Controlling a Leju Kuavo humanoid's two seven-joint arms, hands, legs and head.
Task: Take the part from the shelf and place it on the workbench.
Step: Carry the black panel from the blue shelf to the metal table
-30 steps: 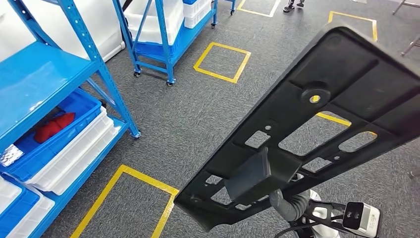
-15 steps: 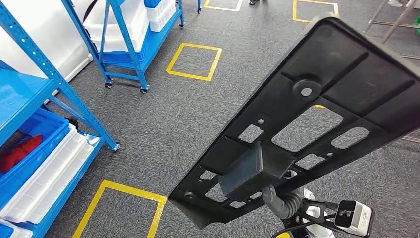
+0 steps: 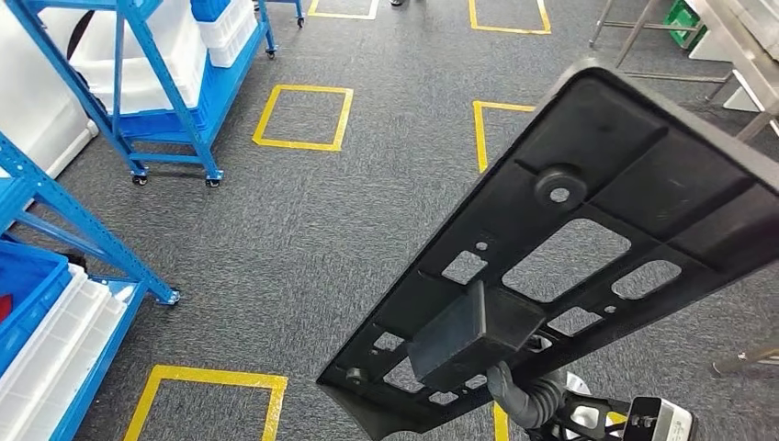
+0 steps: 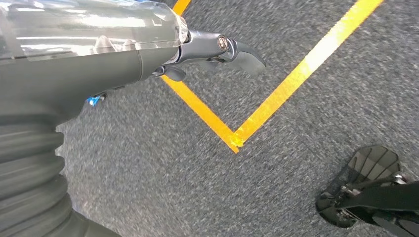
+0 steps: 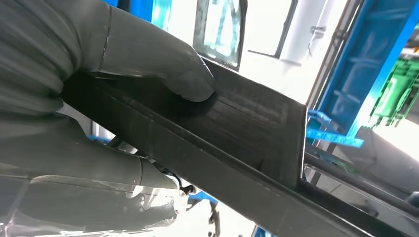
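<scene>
Blue shelving (image 3: 110,119) has slid to the frame's left (camera turning); right hand (image 5: 123,123) grips the black perforated panel (image 3: 588,239), left hand (image 4: 217,52) empty, fingers loosely apart.

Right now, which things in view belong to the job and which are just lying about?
Job:
- large black plastic panel with cut-outs
- right hand gripping it
- metal workbench legs

Just about:
- left hand, holding nothing
- blue metal shelf racks
- white plastic bins
- yellow tape floor squares

One black part (image 3: 588,248), two blue shelf racks (image 3: 138,92), several yellow floor squares (image 3: 303,117)
</scene>
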